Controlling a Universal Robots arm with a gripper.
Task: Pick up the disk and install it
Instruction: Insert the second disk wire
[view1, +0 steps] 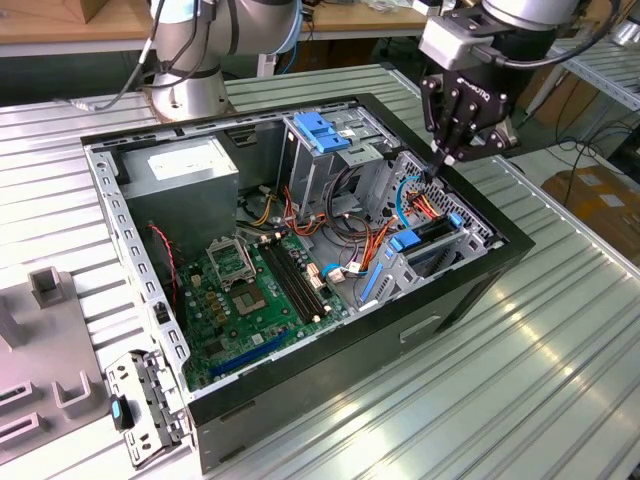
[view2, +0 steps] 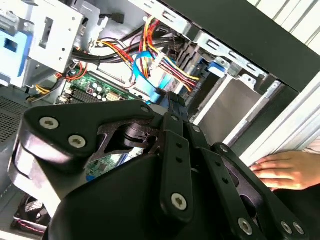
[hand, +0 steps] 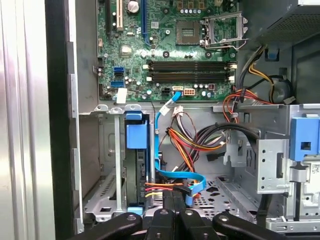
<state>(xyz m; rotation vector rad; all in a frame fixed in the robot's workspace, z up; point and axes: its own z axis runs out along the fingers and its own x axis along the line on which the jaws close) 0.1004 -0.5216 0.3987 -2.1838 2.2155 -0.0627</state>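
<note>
gripper: black multi-link robot gripper (view1: 441, 160) sits over the drive bay end of the open black desktop computer case (view1: 470, 290), on the exterior view's right; fingertips close together in the exterior view and in both wrist views, nothing visibly between them
disk: silver-grey hard drive in blue plastic carrier rails (hand: 136, 165) already sits edge-on in the lower drive bay, blue tab showing; same blue tab in the exterior view (view1: 405, 241)
cables: flat blue data cable (hand: 180, 176) and red/yellow/orange power wire bundle (hand: 187, 142) lie just beside the fingertips
board: green motherboard (view1: 250, 290) on the case floor, well apart from the gripper
cage: metal drive cage with blue plastic latch (view1: 322, 132) near the case middle
person: a hand (view2: 282, 170) rests at the metal table's edge in the second wrist view
</note>
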